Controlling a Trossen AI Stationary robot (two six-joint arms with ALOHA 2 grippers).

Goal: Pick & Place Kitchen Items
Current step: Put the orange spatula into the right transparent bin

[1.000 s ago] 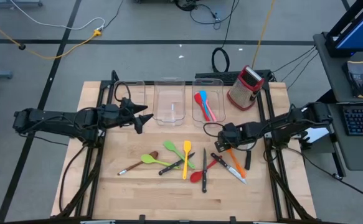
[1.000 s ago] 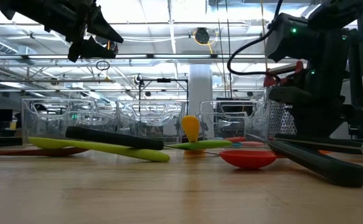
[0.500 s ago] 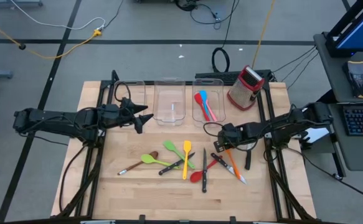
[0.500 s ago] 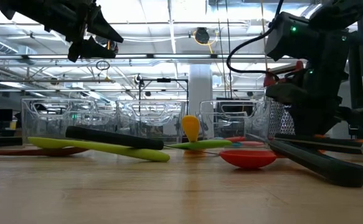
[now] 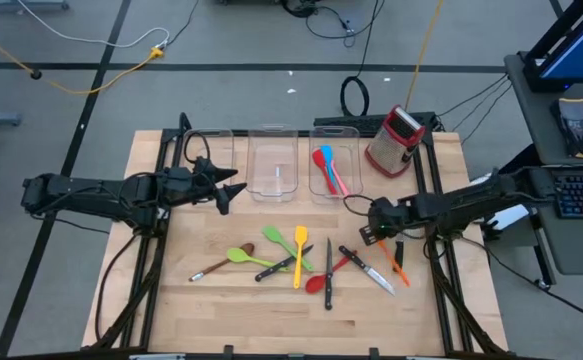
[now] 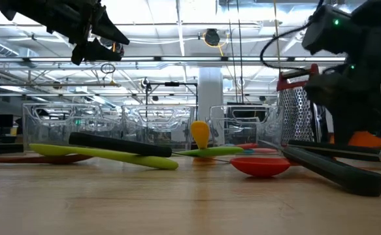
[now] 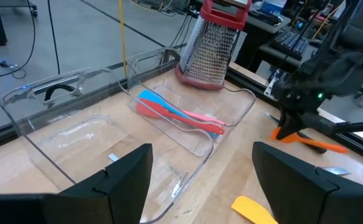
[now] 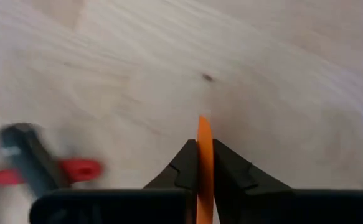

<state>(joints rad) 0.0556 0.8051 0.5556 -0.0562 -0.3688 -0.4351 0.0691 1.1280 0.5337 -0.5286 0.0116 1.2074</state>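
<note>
Moved: right gripper (image 5: 379, 232) with orange utensil (image 5: 399, 263), shifted toward right table edge since earlier frame.
Left gripper (image 5: 223, 187): hovering by left bin (image 5: 203, 150), fingers wide, holding nothing.
Centre pile: green spoon (image 5: 241, 256), yellow spatula (image 5: 299, 250), red spoon (image 5: 321, 281), knives on table (image 5: 171, 310).
Right gripper: clamped on orange utensil, raised off table.

Three clear bins (image 5: 274, 166), one grater (image 5: 393, 141).

Both arms are matte black, jointed, with looped black cabling. Each gripper has two tapered black fingers (image 7: 124, 180). A green indicator light glows on the right arm.
</note>
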